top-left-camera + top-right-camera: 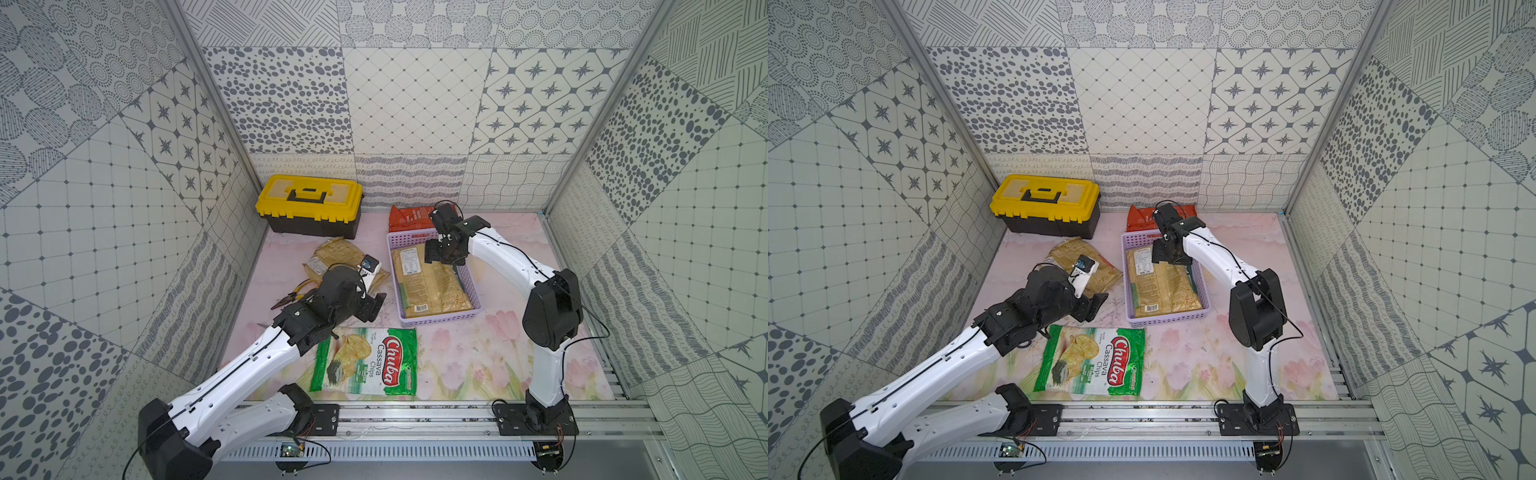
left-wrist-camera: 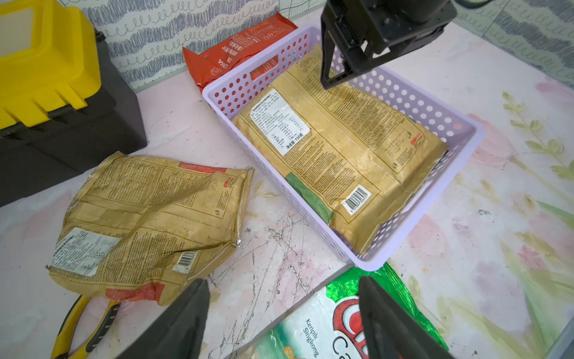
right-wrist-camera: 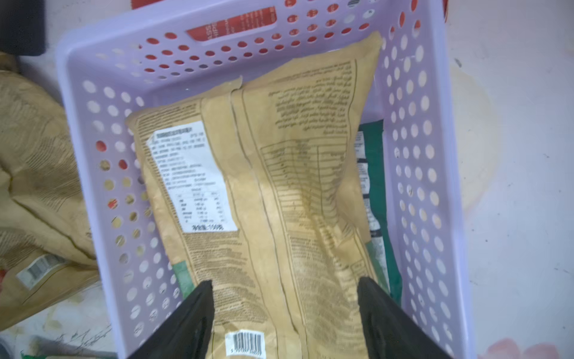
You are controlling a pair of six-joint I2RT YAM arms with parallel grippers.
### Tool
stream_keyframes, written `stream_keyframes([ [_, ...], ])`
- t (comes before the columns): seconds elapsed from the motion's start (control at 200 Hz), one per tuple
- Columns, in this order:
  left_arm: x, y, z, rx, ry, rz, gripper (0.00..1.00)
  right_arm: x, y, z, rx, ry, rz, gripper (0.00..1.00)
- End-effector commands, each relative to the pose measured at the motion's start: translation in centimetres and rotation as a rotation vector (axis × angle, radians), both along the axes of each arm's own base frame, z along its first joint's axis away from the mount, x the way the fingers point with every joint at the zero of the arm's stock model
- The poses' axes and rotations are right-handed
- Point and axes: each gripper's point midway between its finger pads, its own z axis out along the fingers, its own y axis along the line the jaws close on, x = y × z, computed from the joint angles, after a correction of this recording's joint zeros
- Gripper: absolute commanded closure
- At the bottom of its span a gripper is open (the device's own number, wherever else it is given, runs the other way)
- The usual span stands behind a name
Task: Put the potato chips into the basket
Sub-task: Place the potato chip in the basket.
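Basket (image 1: pixel 440 318): lavender, holds tan bag (image 1: pixel 428 282) (green bag (image 3: pixel 375 174) beneath).
Loose: crumpled bag (image 1: pixel 336 254), Chuba bag (image 1: pixel 370 361), red bag (image 1: pixel 409 218).

Two tan bags (image 2: pixel 341 155) (image 2: pixel 146 217), one dark green bag (image 3: pixel 377 174), one Chuba bag (image 1: pixel 365 361), one orange-red bag (image 1: pixel 409 218) — one basket (image 1: pixel 440 318), one toolbox (image 1: pixel 309 199), one pair of pliers (image 2: pixel 70 323).

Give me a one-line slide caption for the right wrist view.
Open right gripper above a golden-tan chip bag lying in the lavender basket, dark green bag beneath.
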Motion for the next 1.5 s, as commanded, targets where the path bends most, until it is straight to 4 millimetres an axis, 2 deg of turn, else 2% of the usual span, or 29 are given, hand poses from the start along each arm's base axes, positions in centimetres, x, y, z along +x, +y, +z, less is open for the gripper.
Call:
stream_keyframes([
  [0.0,0.7,1.5,-0.2,-0.08,0.059,0.142,0.21,0.7,1.1,-2.4,0.015,0.035,0.032,0.34],
  [0.07,0.7,2.0,-0.6,-0.098,0.074,0.173,0.21,1.0,0.9,-4.2,0.014,0.059,0.027,0.42],
  [0.115,0.5,2.3,-0.9,-0.11,0.082,0.186,0.21,1.1,0.7,-5.5,0.011,0.08,0.023,0.44],
  [0.25,0.5,3.3,-1.2,-0.148,0.099,0.239,0.19,0.9,-0.7,-8.2,-0.028,0.131,-0.003,0.43],
  [0.265,0.2,3.6,-1.7,-0.138,0.121,0.248,0.19,0.9,-0.9,-8.4,-0.033,0.133,-0.006,0.43],
  [0.33,0.3,4.1,-2.0,-0.158,0.148,0.278,0.18,1.0,-1.5,-8.5,-0.055,0.128,-0.019,0.36],
  [0.37,0.4,4.3,-2.3,-0.177,0.169,0.299,0.17,1.0,-1.7,-8.1,-0.064,0.118,-0.021,0.3],
  [0.435,0.8,5.0,-2.9,-0.224,0.22,0.347,0.15,1.1,-2.1,-6.9,-0.072,0.091,-0.025,0.26],
  [0.53,1.8,6.3,-4.1,-0.339,0.326,0.436,0.14,1.3,-2.7,-3.6,-0.078,0.033,-0.043,0.23],
  [0.73,5.1,11.9,-7.0,-0.667,0.518,0.737,0.15,0.4,-2.2,5.7,0.029,-0.119,-0.053,0.22],
  [0.855,6.6,15.7,-8.4,-0.77,0.539,0.889,0.16,-1.6,-1.5,8.9,0.076,-0.173,-0.042,0.22],
  [0.97,7.8,18.4,-9.5,-0.849,0.559,0.974,0.16,-3.5,-0.4,9.6,0.11,-0.171,-0.016,0.23],
  [1.141,9.0,20.6,-12.3,-0.898,0.622,1.06,0.21,-5.4,0.8,8.4,0.124,-0.126,0.01,0.23],
  [1.326,10.0,21.1,-14.8,-0.941,0.664,1.111,0.25,-6.3,1.0,7.1,0.117,-0.089,0.023,0.23],
  [1.496,11.3,21.0,-16.1,-0.982,0.693,1.117,0.31,-6.7,0.6,6.5,0.1,-0.079,0.028,0.23],
])
